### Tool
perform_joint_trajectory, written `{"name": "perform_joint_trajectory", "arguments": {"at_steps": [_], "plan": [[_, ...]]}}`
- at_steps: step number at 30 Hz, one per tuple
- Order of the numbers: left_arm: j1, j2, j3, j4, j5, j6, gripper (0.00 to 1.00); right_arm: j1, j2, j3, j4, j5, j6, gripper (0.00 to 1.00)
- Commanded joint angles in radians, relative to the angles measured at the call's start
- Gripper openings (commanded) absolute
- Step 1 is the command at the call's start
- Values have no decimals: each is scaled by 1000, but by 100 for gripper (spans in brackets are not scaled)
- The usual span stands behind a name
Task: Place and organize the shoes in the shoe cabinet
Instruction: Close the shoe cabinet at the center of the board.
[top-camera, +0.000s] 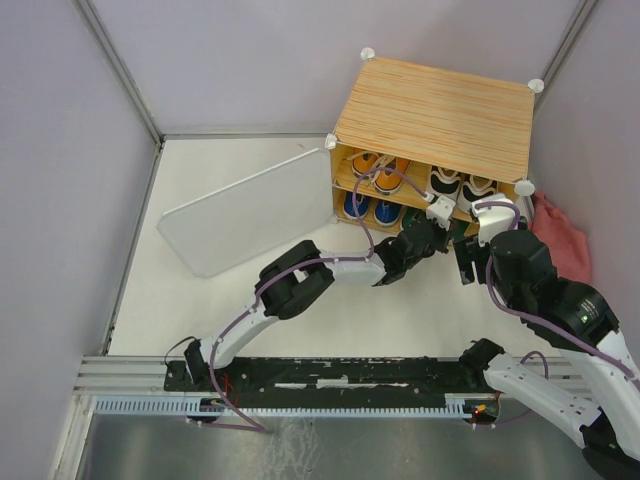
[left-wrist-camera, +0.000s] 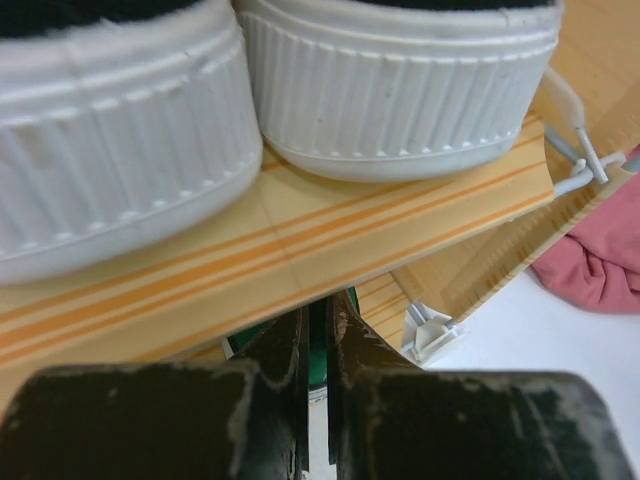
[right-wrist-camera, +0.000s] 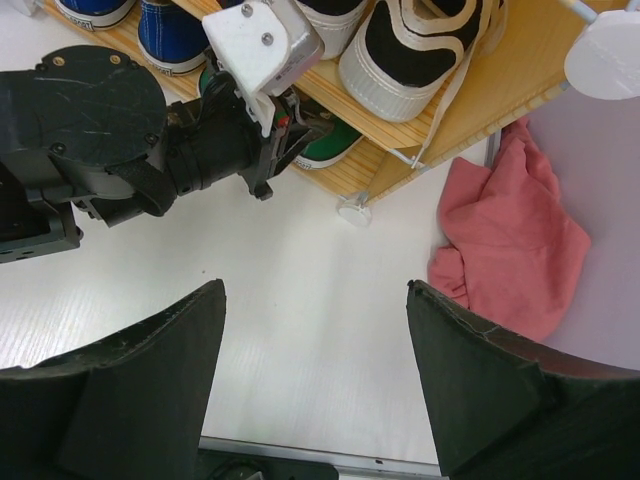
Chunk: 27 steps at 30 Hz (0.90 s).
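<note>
Left claw (left-wrist-camera: 318, 312) is pressed together just under the shelf (left-wrist-camera: 300, 250). Black shoes (left-wrist-camera: 390, 100) sit above it and a green shoe (right-wrist-camera: 332, 150) lies ahead. Right claw (right-wrist-camera: 315, 295) is spread over the desk (right-wrist-camera: 320, 390).

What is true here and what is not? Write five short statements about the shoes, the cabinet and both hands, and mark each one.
1. The black shoes stand on the upper shelf of the cabinet. True.
2. The blue shoes lie out on the table. False: they stand inside the cabinet, on its bottom level.
3. The right hand is open and holds nothing. True.
4. The left hand is spread wide. False: its fingers are closed, under the upper shelf by the green shoe.
5. The pink cloth lies inside the cabinet. False: it lies on the table beside the cabinet's right end.
</note>
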Motion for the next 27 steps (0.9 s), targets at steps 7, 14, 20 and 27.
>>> {"name": "perform_joint_trajectory", "arguments": {"at_steps": [7, 14, 20, 27], "plan": [[5, 15, 2, 22, 7, -75, 28, 3, -7, 20, 11, 22, 6, 81], [3, -112, -153, 35, 6, -29, 99, 3, -6, 39, 4, 13, 12, 81], [-28, -309, -358, 6, 5, 11, 99, 3, 0, 72, 5, -16, 22, 82], [-101, -685, -564, -233, -2, 126, 98, 4, 55, 170, -11, -74, 41, 83]]}}
